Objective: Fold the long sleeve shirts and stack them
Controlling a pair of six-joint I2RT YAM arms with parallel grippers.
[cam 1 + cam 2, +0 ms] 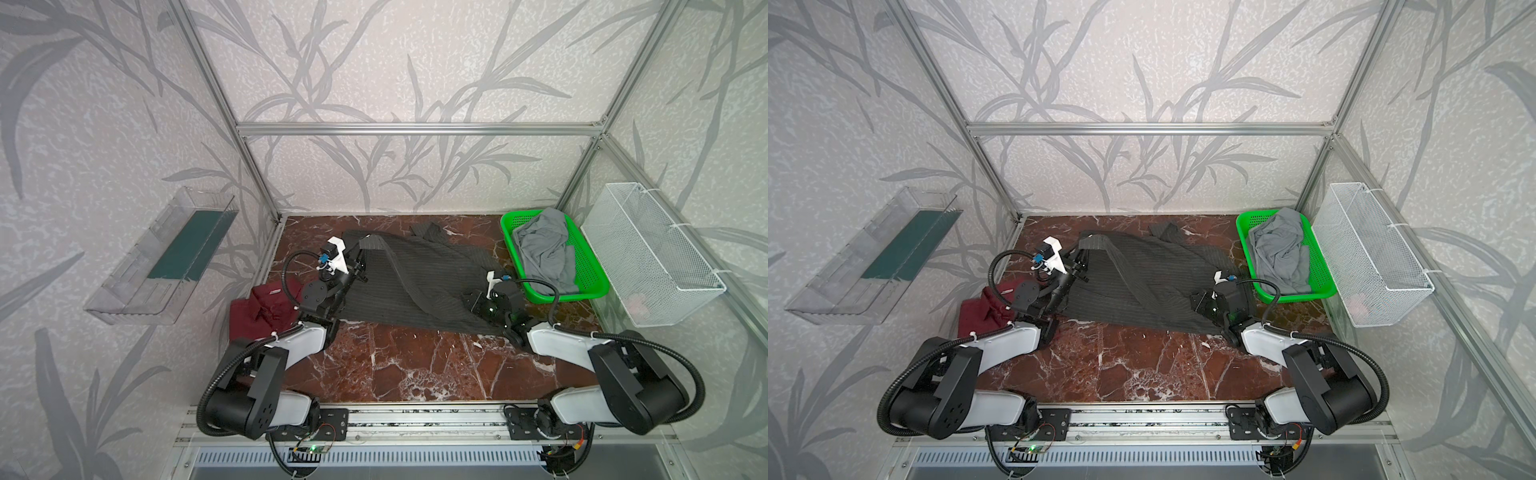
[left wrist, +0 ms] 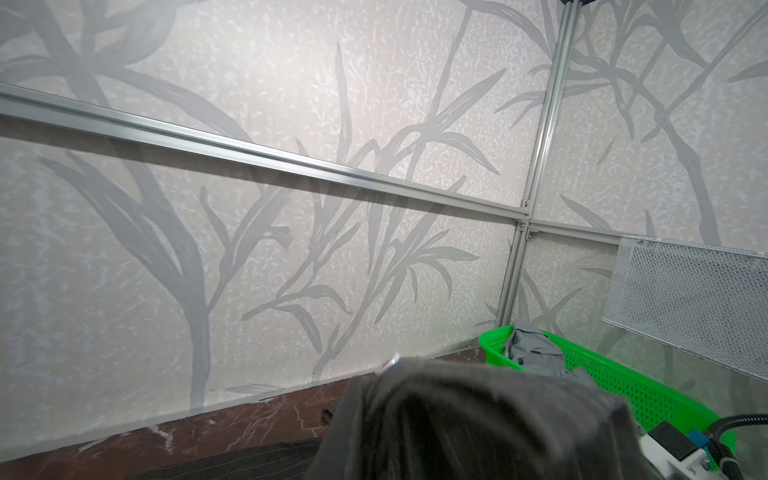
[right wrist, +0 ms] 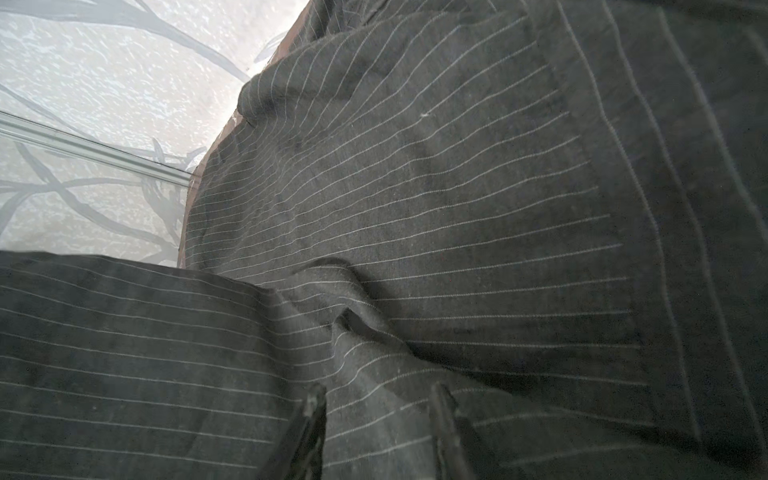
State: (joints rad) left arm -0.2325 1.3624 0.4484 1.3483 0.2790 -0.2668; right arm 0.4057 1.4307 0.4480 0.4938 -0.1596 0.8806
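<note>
- Top views both show the marbled bench [image 1: 415,374] that carries everything the claws reach.
- Charcoal pinstriped shirt [image 1: 419,282] lies spread on the bench between the two claws. A raised ridge of cloth runs from the left claw [image 1: 362,254] to the right claw [image 1: 471,301].
- Green basket [image 1: 510,222], holding a crumpled grey garment [image 1: 544,245], sits just beyond the right claw on its outer side. A white wire basket [image 1: 656,257] hangs on the wall further out.
- Maroon shirt [image 1: 266,307], folded, lies back from the left claw beside that arm's elbow, which partly hides it.
- Left arm reaches forward with its wrist lifted. A shirt corner drapes over the claw and hides its jaws, so I cannot tell their state.
- Right arm stretches low over the shirt's near edge. In the right wrist view its fingers [image 3: 309,415] stand apart, with cloth lying between them.
</note>
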